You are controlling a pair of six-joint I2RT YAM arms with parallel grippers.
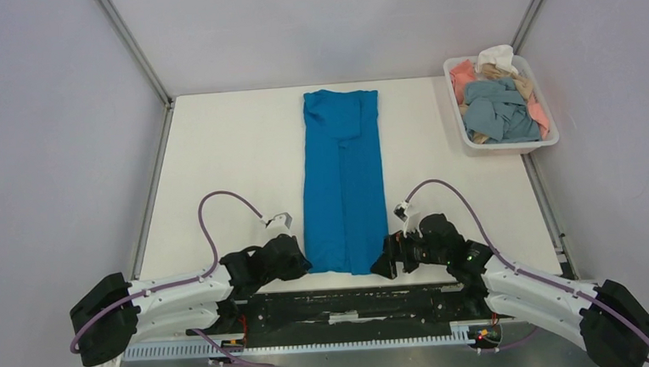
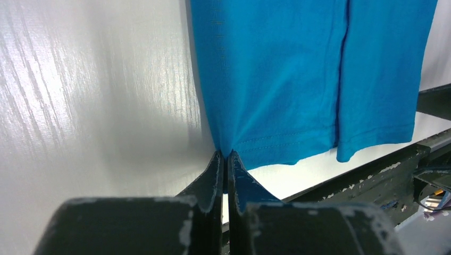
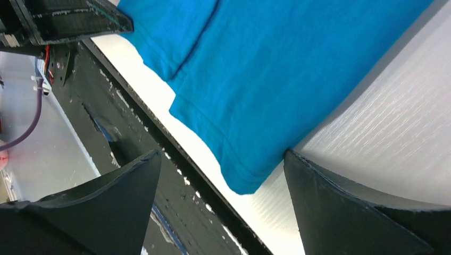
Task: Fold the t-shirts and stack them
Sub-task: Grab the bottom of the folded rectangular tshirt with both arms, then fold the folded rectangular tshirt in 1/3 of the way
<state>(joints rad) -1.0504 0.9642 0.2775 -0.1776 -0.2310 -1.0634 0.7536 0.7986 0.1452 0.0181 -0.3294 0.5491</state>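
A bright blue t-shirt (image 1: 344, 179) lies in a long narrow strip down the middle of the white table, sleeves folded in. My left gripper (image 1: 303, 264) is at its near left corner, shut on that corner of the blue t-shirt (image 2: 266, 79); the cloth puckers into the fingertips of the left gripper (image 2: 227, 155). My right gripper (image 1: 384, 265) is at the near right corner, open, its fingers either side of the hem corner of the blue t-shirt (image 3: 250, 106). The right gripper (image 3: 222, 159) holds nothing.
A white tray (image 1: 506, 145) at the far right of the table holds several crumpled t-shirts: grey-blue (image 1: 495, 112), salmon pink (image 1: 462, 75), tan and white (image 1: 497, 55). The black base rail (image 1: 345, 301) runs along the table's near edge. Metal frame posts stand at the back corners.
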